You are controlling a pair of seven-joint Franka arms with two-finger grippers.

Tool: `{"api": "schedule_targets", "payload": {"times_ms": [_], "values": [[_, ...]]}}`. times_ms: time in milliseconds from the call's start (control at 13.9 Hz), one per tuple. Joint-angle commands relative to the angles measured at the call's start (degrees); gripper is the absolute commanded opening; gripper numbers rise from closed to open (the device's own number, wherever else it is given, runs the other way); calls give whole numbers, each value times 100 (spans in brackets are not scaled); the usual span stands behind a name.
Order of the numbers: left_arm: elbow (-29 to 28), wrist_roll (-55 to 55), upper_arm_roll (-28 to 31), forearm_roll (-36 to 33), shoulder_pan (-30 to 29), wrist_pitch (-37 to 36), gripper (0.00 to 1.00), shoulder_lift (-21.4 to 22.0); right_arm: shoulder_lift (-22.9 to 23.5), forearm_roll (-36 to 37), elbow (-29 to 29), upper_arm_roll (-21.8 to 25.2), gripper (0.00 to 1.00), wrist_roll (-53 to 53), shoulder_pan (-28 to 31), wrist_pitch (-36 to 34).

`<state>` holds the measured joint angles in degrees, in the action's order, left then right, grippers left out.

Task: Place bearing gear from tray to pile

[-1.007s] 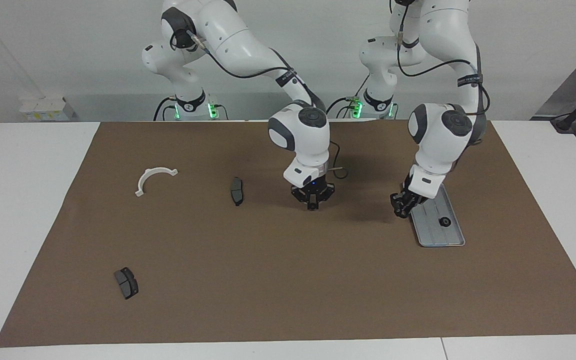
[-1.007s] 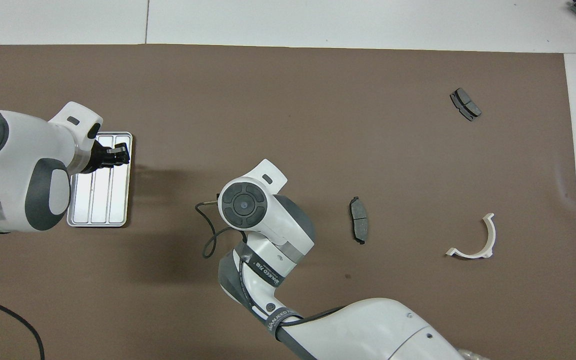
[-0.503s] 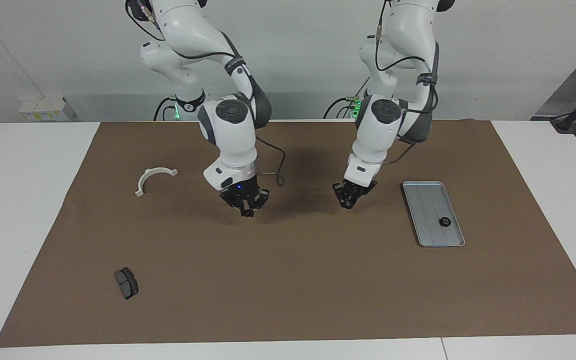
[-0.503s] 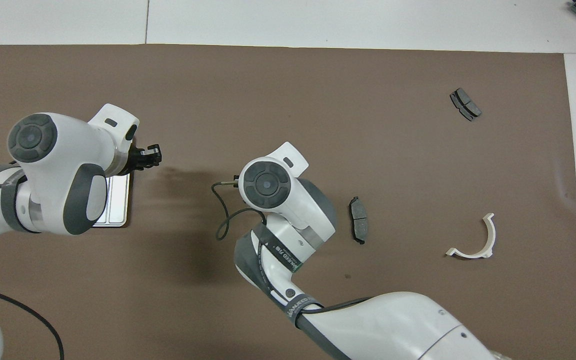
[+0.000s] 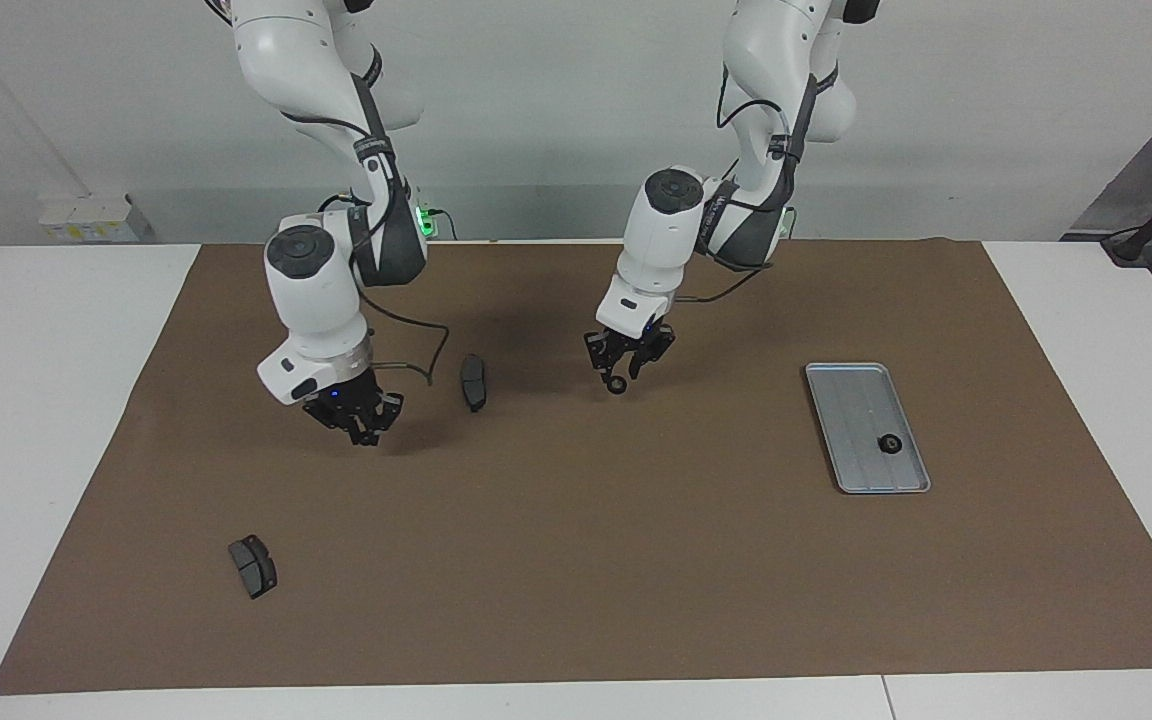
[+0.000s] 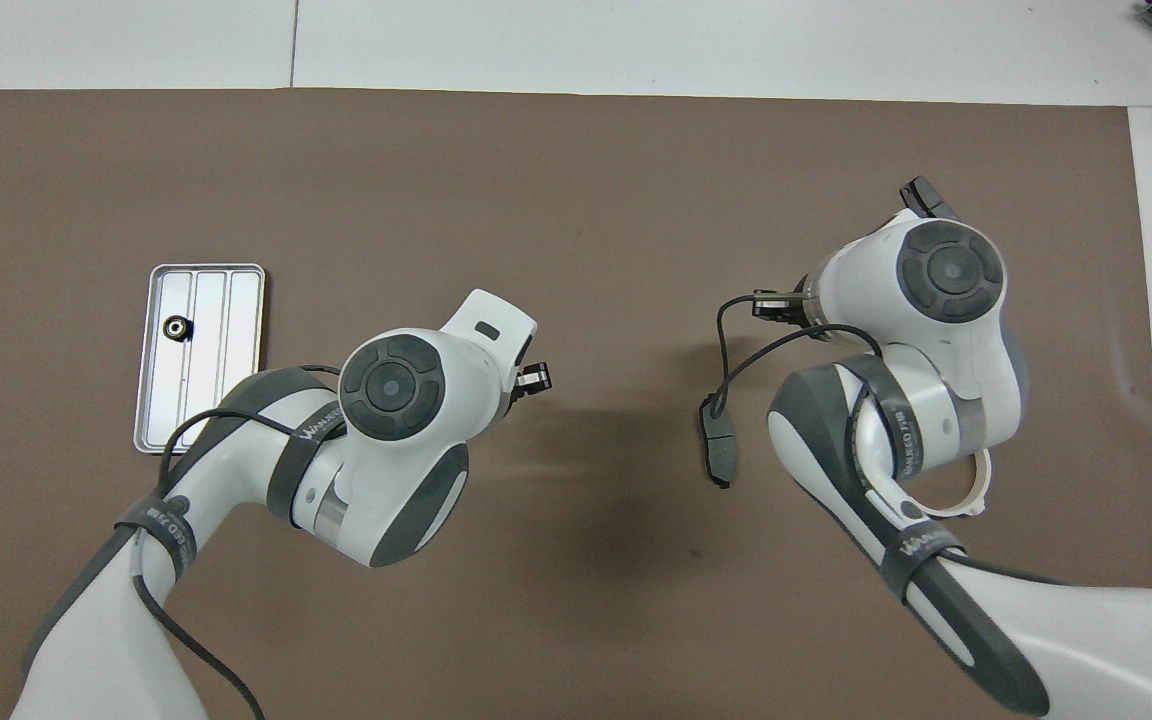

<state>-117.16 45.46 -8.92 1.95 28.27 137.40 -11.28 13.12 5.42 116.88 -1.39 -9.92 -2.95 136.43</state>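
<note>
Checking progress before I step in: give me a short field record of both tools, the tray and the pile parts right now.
left tool: raised over the mat, between tray and first brake pad; small black ring at its tip, held or released unclear
right tool: closed on a small part, low over the mat
tray: toward the left arm's end; one bearing gear in it
first brake pad: mid-mat
second brake pad: farther from the robots
white bracket: partly hidden under the right arm
</note>
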Motion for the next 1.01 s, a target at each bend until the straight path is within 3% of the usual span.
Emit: {"api": "schedule_targets", "payload": {"times_ms": [0,216,360,432,503,647,719,935], "values": [[9,25,100,24,-58,-38,100,38,-170,-373,405,-107,0,779,514,200],[149,-202,101,-37,-829,-29,100,12,-73,-551,405,-98,1,1202,857,208],[299,-615,101,-169,-1496,-38,100,-6,-29,-551,405,-98,8,1308,1033,217],[308,-913,101,-178,-1804,-38,100,-6,-2,-551,405,-98,16,1369,1086,217],[273,-1298,101,-178,-2103,-29,100,-6,41,-551,405,-98,30,1422,1121,217],[203,-2212,101,-178,-2771,-38,100,3,59,-551,388,-98,81,1422,1130,244],[124,-2643,101,-178,-3061,-21,100,21,59,-551,353,-98,87,1422,1130,235],[-140,-3743,101,-178,-3765,58,100,56,-37,-542,134,-151,88,1361,929,156]]}}
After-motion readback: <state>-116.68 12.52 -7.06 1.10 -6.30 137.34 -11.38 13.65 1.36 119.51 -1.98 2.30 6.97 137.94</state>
